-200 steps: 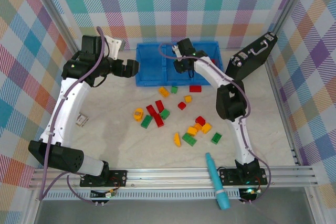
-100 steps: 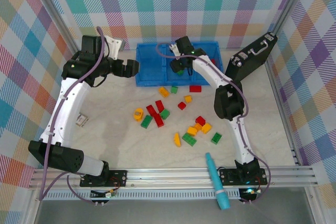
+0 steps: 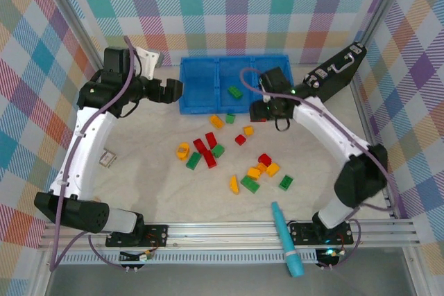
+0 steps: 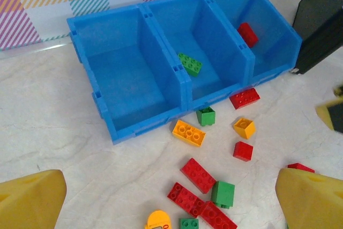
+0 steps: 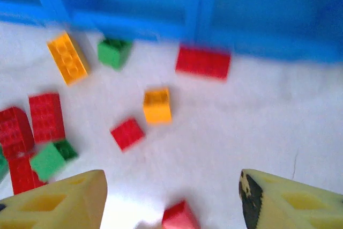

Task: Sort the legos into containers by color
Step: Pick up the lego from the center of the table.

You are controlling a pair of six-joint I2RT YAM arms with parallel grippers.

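Note:
The blue tray (image 3: 201, 77) (image 4: 128, 12) stands at the back. A green brick (image 3: 236, 91) (image 4: 189, 63) lies in its middle compartment and a red brick (image 4: 247, 34) in its right one. Loose red, green and orange legos (image 3: 208, 149) (image 5: 157, 105) are scattered on the table in front. My right gripper (image 3: 260, 111) (image 5: 171, 197) hovers open just in front of the tray with nothing between its fingers; its view is blurred. My left gripper (image 3: 173, 90) (image 4: 171, 189) hangs wide open at the tray's left end, high above the bricks.
A black case (image 3: 334, 74) leans at the back right beside the tray. A teal tool (image 3: 285, 237) lies at the near edge by the right arm's base. A small pale block (image 3: 107, 159) sits at the left. Plaid walls and a metal frame enclose the table.
My right gripper opened over the middle compartment, left a green brick there, and has pulled back toward the table in front of the tray. The left arm has barely moved.

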